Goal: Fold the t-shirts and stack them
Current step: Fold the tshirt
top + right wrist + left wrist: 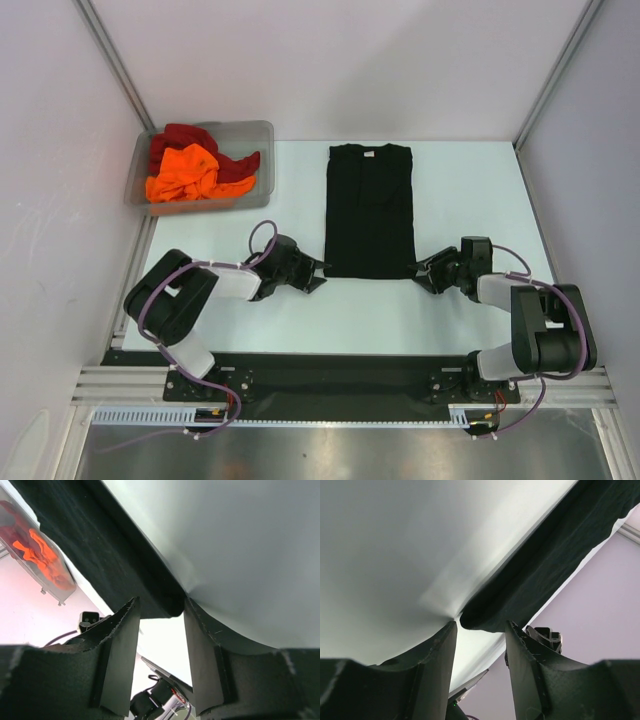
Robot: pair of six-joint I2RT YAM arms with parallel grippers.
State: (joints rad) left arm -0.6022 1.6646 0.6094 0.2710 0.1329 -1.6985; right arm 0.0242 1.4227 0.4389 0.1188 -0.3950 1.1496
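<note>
Hands (319, 273) (422, 273) agape around black t-shirt (370, 210) corners

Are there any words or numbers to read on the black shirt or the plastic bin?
None can be read.
The black t-shirt has a tiny pale spot at its collar, too small to read.
The bin shows no label.

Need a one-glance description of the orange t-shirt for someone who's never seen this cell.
Start at the white table; at its far left corner sits a clear grey bin. The orange t-shirt lies crumpled inside it. It is the only bright orange item, bunched against a dark red shirt, unlike the black shirt laid flat mid-table.
</note>
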